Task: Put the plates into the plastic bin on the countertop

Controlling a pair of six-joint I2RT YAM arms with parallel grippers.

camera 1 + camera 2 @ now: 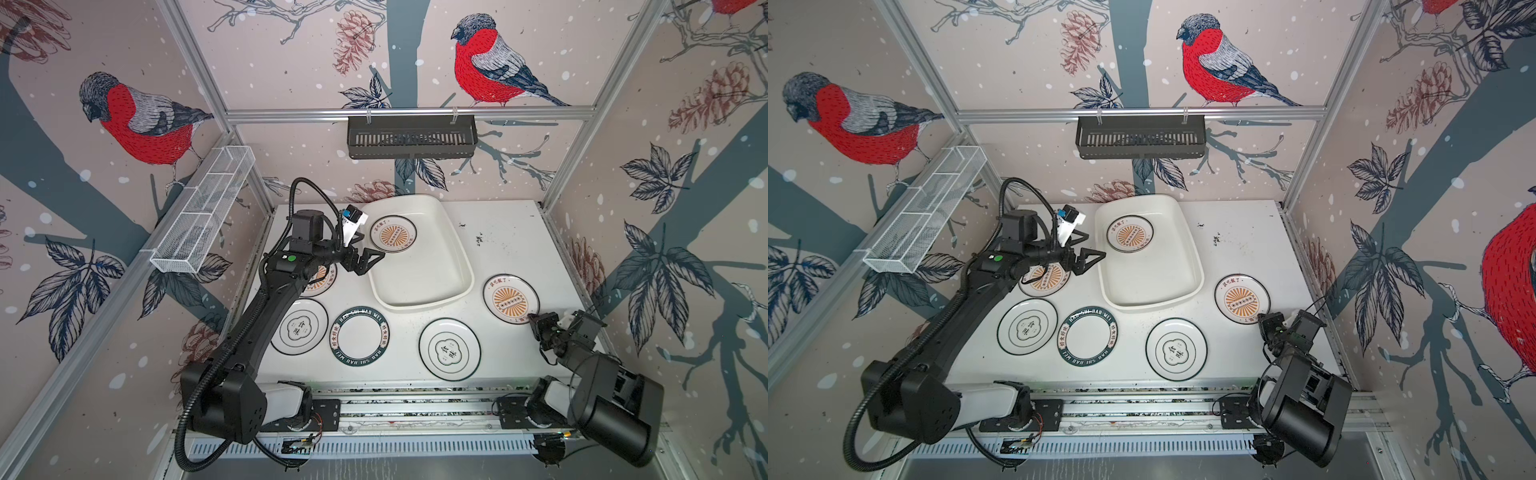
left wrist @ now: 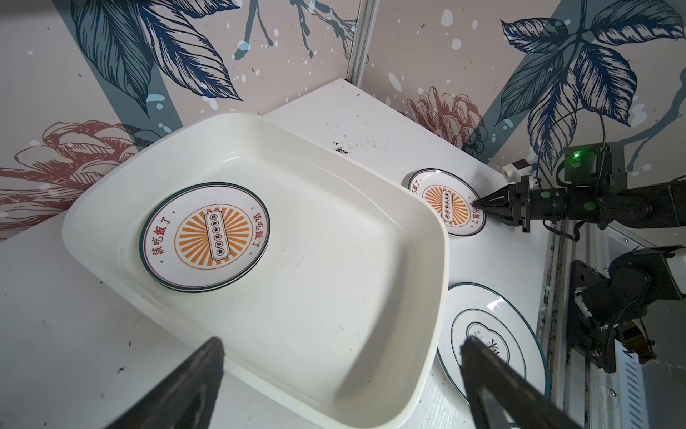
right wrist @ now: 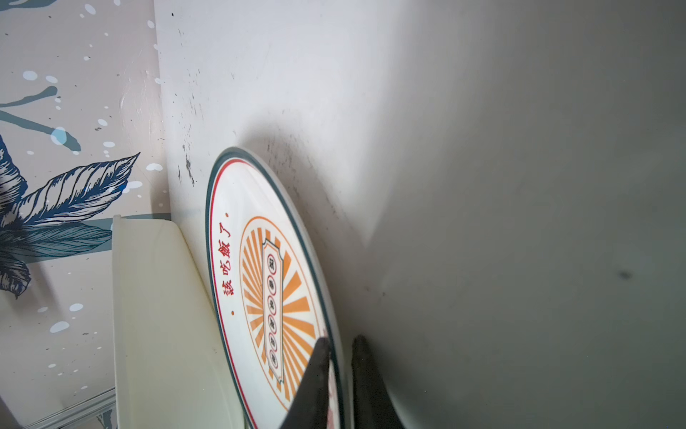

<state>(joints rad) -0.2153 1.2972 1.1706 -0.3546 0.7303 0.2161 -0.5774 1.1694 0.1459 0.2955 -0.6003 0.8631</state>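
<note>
Plates (image 1: 1176, 350) number six in both top views: five on the countertop (image 1: 498, 232), one in the bin (image 1: 419, 274). Nearest, at 5 o'clock on the countertop, lies an emblem plate (image 1: 449, 349). At 7 o'clock sit the lettered plate (image 1: 360, 343) and, just beside it toward 8, a second emblem plate (image 1: 299, 331). At 4 o'clock the right gripper (image 3: 340, 343) is at the near rim of the right sunburst plate (image 1: 510, 299); in the right wrist view one finger (image 3: 315, 371) lies over the plate's face and the other outside the rim, close together, but whether they pinch it I cannot tell. At 9 o'clock the left sunburst plate (image 1: 1044, 282) lies partly hidden under the left arm (image 1: 257, 320). Just beyond it the left gripper (image 1: 1094, 246) hovers at the bin's 9 o'clock rim, fingers wide apart and holding nothing. The bin stands skewed from the centre toward 12 o'clock, and the binned sunburst plate (image 1: 393, 234) lies flat on its floor toward 11 o'clock. Farthest, a black rack (image 1: 411, 137) hangs on the back wall at 12 o'clock, a wire basket (image 1: 203, 208) on the side wall at 10.
</note>
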